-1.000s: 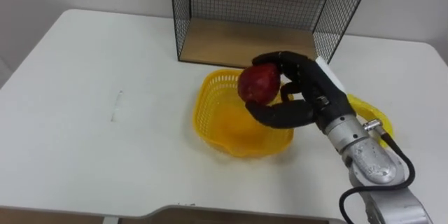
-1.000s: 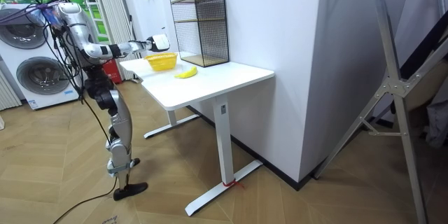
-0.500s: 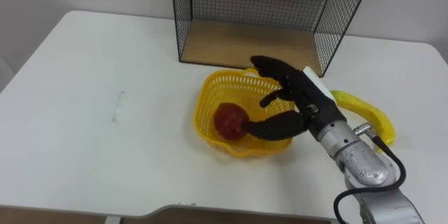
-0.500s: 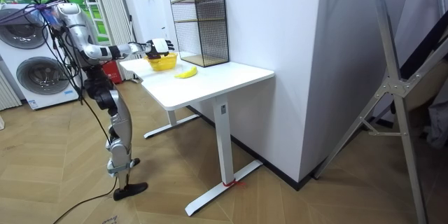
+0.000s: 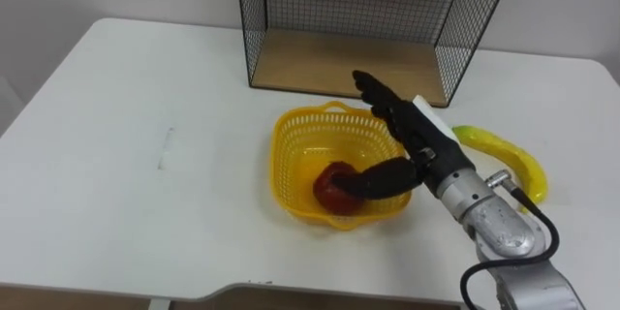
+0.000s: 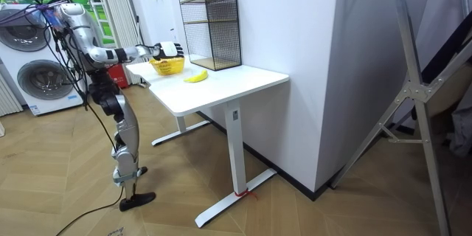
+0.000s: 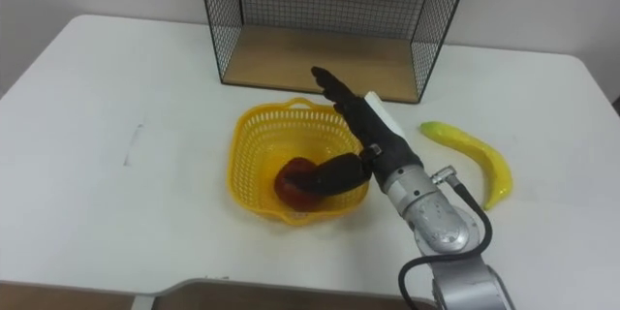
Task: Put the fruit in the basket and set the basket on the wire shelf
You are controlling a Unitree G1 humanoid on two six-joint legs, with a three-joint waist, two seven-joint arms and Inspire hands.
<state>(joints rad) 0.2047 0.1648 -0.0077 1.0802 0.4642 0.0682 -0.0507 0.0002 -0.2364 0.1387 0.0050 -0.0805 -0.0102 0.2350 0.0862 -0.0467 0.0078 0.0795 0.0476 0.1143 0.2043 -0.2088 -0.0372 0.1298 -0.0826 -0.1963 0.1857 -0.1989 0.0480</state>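
The right hand (image 5: 415,143) is held spread open with nothing in it, 1 red fruit (image 5: 334,186) is seen in the basket (image 5: 289,145) just under the thumb, and the banana (image 5: 504,155), left on the table (image 5: 145,107) beyond the fingers' backs, is judged light, soft, easily bruised and best gripped mid-length.

Bright yellow basket (image 5: 283,160) w/ open lattice walls. Dark red apple (image 5: 334,186). Yellow banana (image 5: 504,152), greener at one end. Wire shelf (image 5: 368,0): black grid mesh, light wood-tone base. Plain white table (image 5: 126,155). R hand (image 5: 407,136): black, wrist silver-grey.
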